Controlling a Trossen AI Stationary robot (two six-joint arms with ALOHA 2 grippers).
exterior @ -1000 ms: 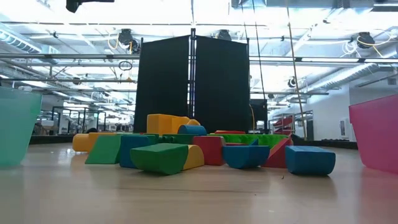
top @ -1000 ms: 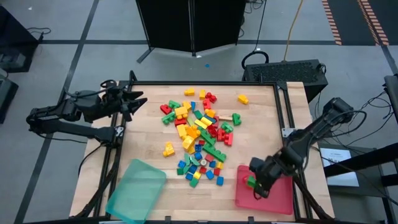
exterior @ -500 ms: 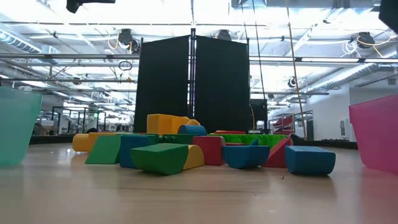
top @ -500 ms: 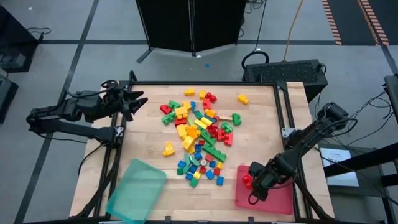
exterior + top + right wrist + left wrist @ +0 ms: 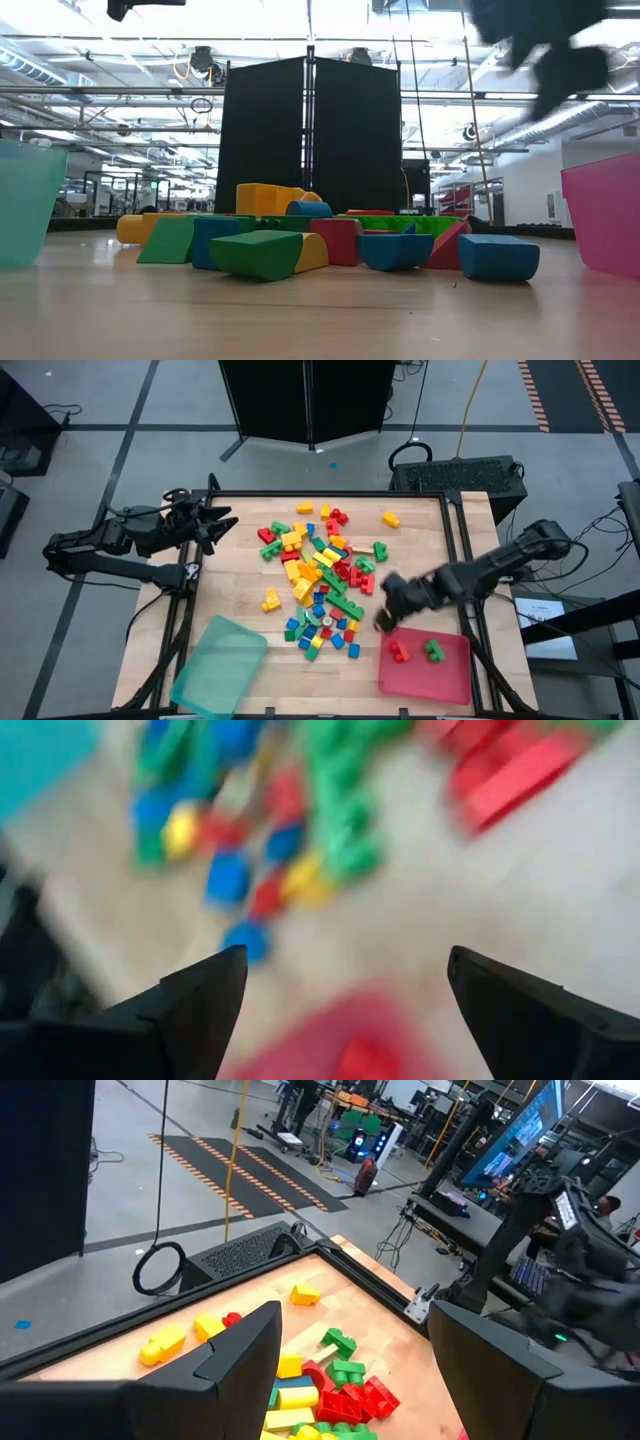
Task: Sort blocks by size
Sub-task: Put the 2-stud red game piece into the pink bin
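Now swinging the right claw [image 5: 385, 608] up and off the red tray [image 5: 455, 678], back toward the heap of blocks [image 5: 320, 585]. Half a second ago, hanging low over that tray's near corner; at this moment, crossing the bare strip of surface [image 5: 240, 575] between tray and heap, with the tray just behind and below the claw and the heap just ahead of it. Carrying nothing: holding the fingers [image 5: 200, 1000] spread wide, with only blurred blocks and a red edge showing between them in the right wrist view.

Leaving two pieces behind in the tray, a red block [image 5: 399, 651] and a green block [image 5: 434, 651], lying apart from each other, close behind the claw. Judging from that, finishing one drop-off and heading out for the next pick, not yet lining up on any particular block.

Still leaving most of the job undone, by the look of it: dozens of red, yellow, green and blue blocks remaining in the heap directly ahead of the claw, plus a lone yellow block [image 5: 390, 518] well beyond it. Keeping the teal tray [image 5: 220, 660], far across the heap from the right claw, without any block visible in it.

Meanwhile parking the left claw [image 5: 218, 525] at the surface's far left edge, fingers apart, gripping nothing, with the heap in front of it.
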